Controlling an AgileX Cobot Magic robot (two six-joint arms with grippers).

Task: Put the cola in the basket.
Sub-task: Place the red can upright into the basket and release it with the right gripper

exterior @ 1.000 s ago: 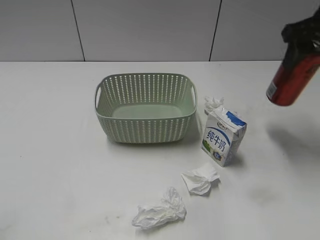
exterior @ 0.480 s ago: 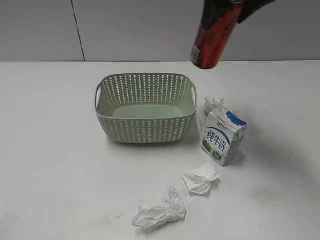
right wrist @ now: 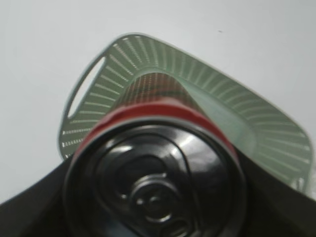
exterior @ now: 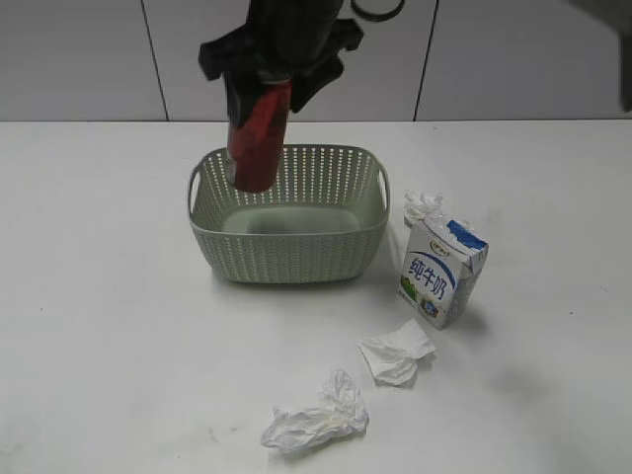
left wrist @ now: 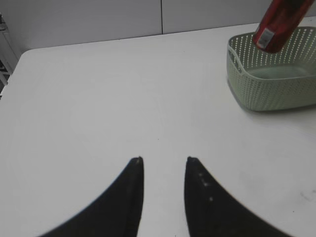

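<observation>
My right gripper (exterior: 272, 74) is shut on the cola (exterior: 257, 138), a tall red can, and holds it nearly upright over the left part of the sage-green basket (exterior: 286, 252). The can's bottom end is still above the basket's rim. In the right wrist view the can's top with pull tab (right wrist: 155, 185) fills the frame, with the basket (right wrist: 94, 94) below. In the left wrist view the cola (left wrist: 279, 22) hangs over the basket (left wrist: 271, 89) at the far right. My left gripper (left wrist: 163, 160) is open and empty over bare table.
A blue-and-white milk carton (exterior: 441, 269) stands right of the basket. Crumpled tissues lie behind the carton (exterior: 422, 205), in front of it (exterior: 395, 354) and nearer the front edge (exterior: 316, 415). A grey panelled wall runs behind the table.
My right gripper has carried the cola from the far right, leftward over the basket, its bottom end still above the rim. The left gripper has not visibly moved.
</observation>
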